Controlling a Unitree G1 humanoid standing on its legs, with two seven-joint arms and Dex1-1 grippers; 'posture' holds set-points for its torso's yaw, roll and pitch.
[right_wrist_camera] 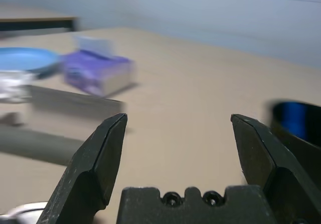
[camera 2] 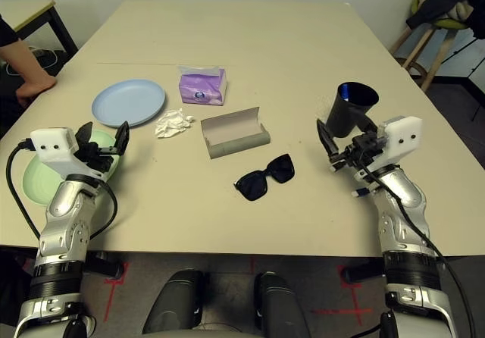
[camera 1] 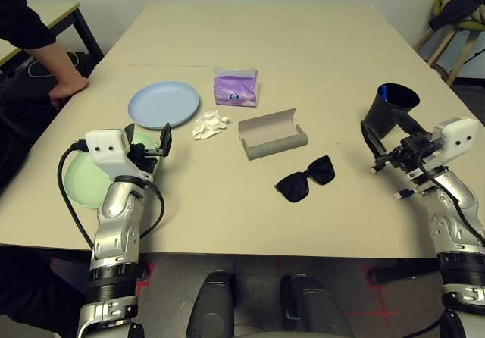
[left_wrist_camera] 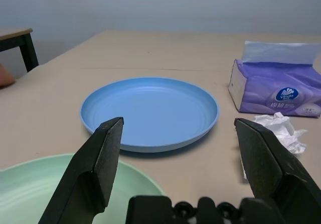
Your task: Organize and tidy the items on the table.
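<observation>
Pale-blue plate [camera 1: 164,103] lies flat on the table [camera 1: 303,42], on your left side, and the green plate [camera 1: 79,179] sits just nearer the table edge with a narrow strip of tabletop between the two rims. Neither plate is stacked yet. Your left gripper [camera 1: 148,145] hangs over the far rim of the green plate, jaws spread wide and holding nothing; in the left wrist view the blue plate [left_wrist_camera: 149,111] sits dead ahead, framed between the two fingers [left_wrist_camera: 93,171].

Outward from there: crumpled white tissue [camera 1: 208,124] lies just beside the blue plate, purple tissue pack [camera 1: 236,86] beyond it, upright. The grey-beige glasses case [camera 1: 271,135] stands open mid-table, long axis running left to right and a little skewed. Black sunglasses [camera 1: 305,179] lie folded just in front of it, toward you, long axis also skewed.

Right side: black cup [camera 1: 389,109] stands upright, and your right gripper [camera 1: 377,154] is just beside it on the near side, jaws also wide apart and empty, pointing inward across the table. A small white pen [camera 1: 404,194] lies under that wrist (hard to make out).

Judgement: the plates belong to the left arm, which is far nearer. The blue one lies straight forward of the claw, so a short reach forward should meet its near rim. Sunglasses and case sit between the arms, slightly closer to the right one.
</observation>
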